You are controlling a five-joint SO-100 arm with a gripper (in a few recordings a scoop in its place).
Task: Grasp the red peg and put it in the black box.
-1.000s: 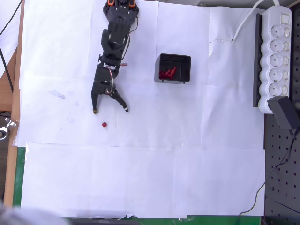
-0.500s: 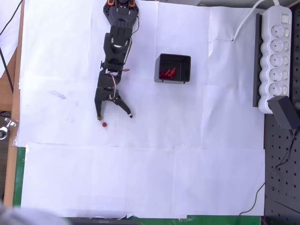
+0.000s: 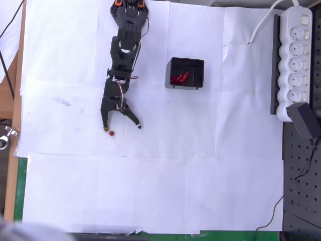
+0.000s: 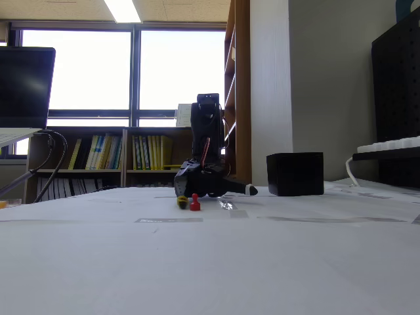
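Observation:
The red peg stands upright on the white paper, a tiny red dot from above and a small red stud in the fixed view. My black gripper is open and low over the paper, its left fingertip just beside the peg and its right fingertip well to the right. In the fixed view the gripper sits right behind the peg. The black box stands to the upper right of the gripper with a cluster of red pegs inside; it shows as a black cube in the fixed view.
A white power strip with a black strip alongside lies at the right edge, a black adapter plugged below it. White paper sheets cover the table. A wooden edge runs down the left side.
The arm has reached down toward the peg, so the open fingers now sit lower in the overhead view, the left tip almost at the peg. The peg has not moved.

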